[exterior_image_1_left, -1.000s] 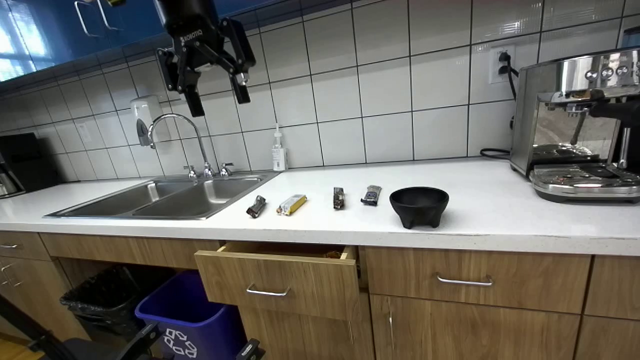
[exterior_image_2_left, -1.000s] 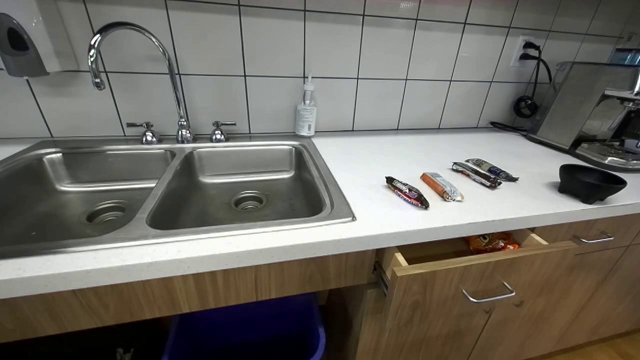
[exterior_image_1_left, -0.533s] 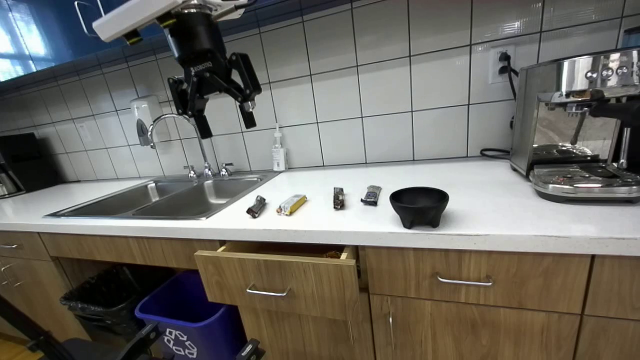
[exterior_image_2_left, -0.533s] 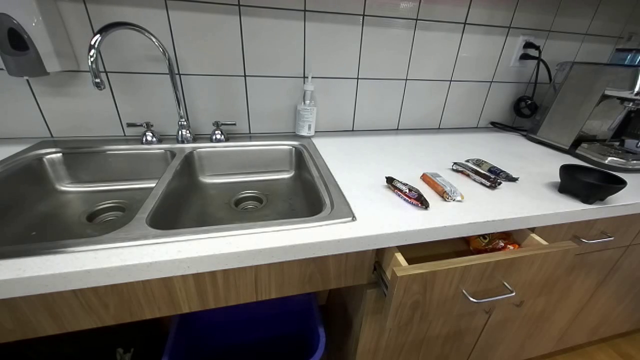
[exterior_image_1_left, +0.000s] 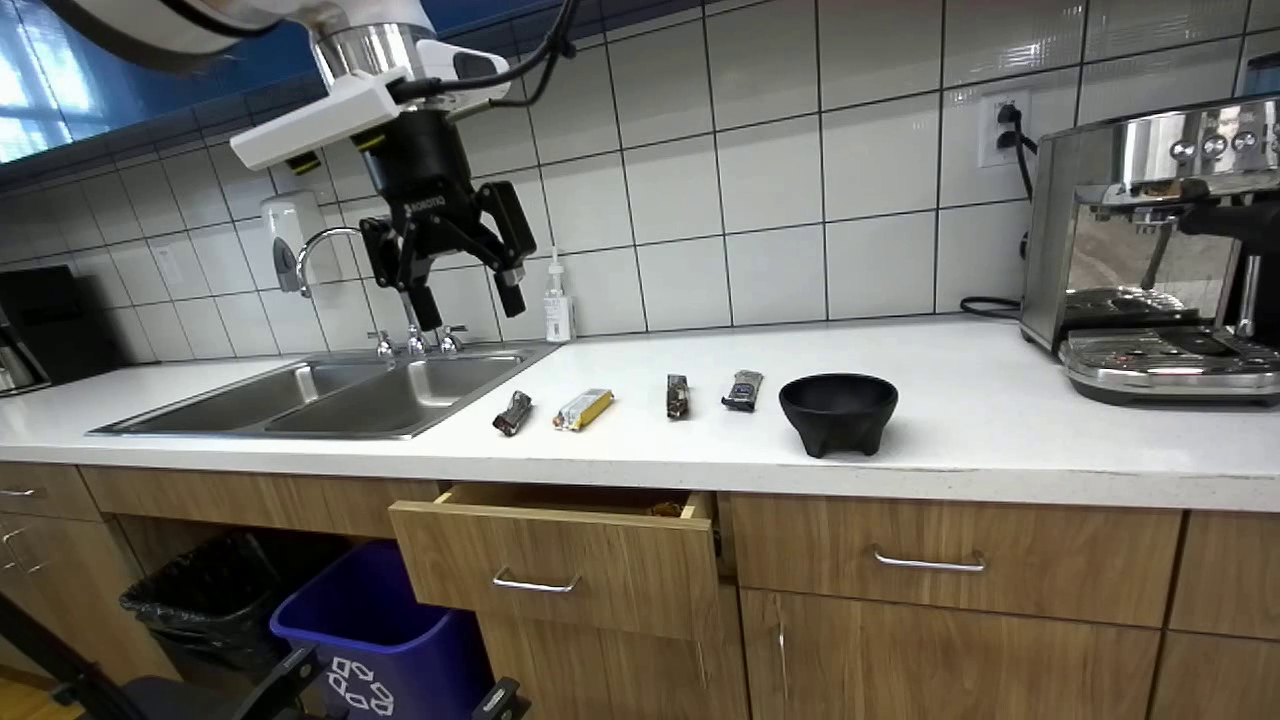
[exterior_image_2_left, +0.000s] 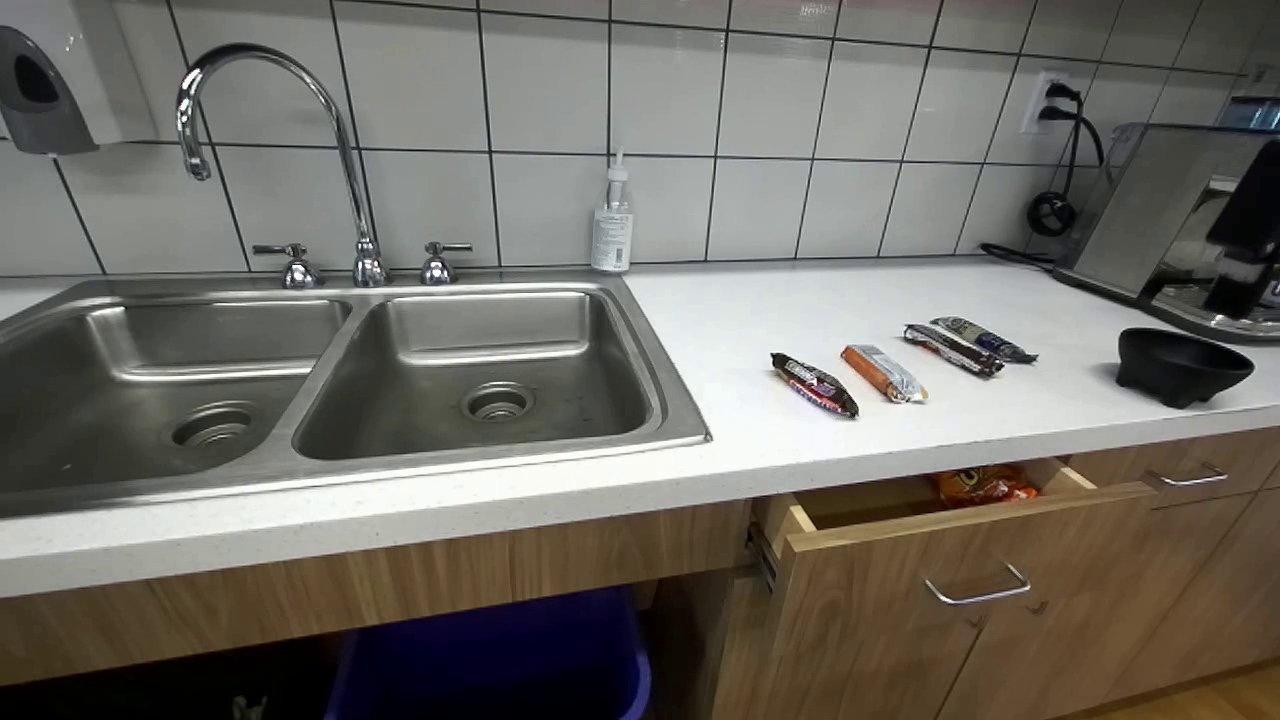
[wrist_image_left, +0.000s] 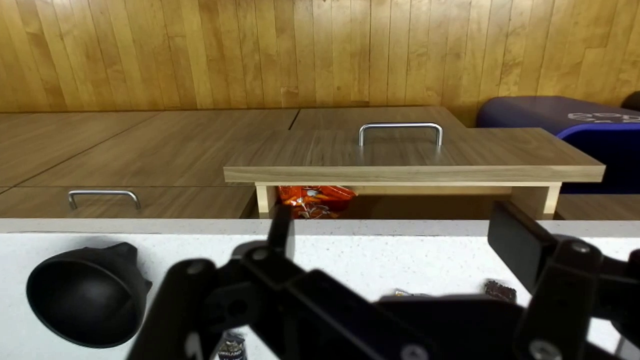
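Note:
My gripper (exterior_image_1_left: 470, 303) is open and empty, in the air above the counter; its fingers (wrist_image_left: 392, 222) stand wide apart in the wrist view. Part of it also shows at the right edge of an exterior view (exterior_image_2_left: 1245, 235). Below lie a dark wrapped bar (exterior_image_2_left: 815, 385), an orange-yellow bar (exterior_image_2_left: 884, 373), a brown bar (exterior_image_2_left: 952, 350) and a dark blue bar (exterior_image_2_left: 985, 340). A black footed bowl (exterior_image_1_left: 838, 412) stands beside them. Under the counter edge a wooden drawer (exterior_image_1_left: 555, 570) is pulled open, with an orange bag (exterior_image_2_left: 985, 486) inside. The gripper partly hides the bars in the wrist view.
A double steel sink (exterior_image_2_left: 670, 400) with a tall faucet (exterior_image_2_left: 340, 130) and a pump bottle (exterior_image_1_left: 558, 305) are on the counter. An espresso machine (exterior_image_1_left: 1150, 240) stands at the right. A blue recycling bin (exterior_image_1_left: 400, 640) and a black-lined bin (exterior_image_1_left: 220, 590) are below.
My gripper has come down and slightly to the right, with more of the arm in view. A black gripper part has entered at an exterior view's right edge. The counter objects have not moved.

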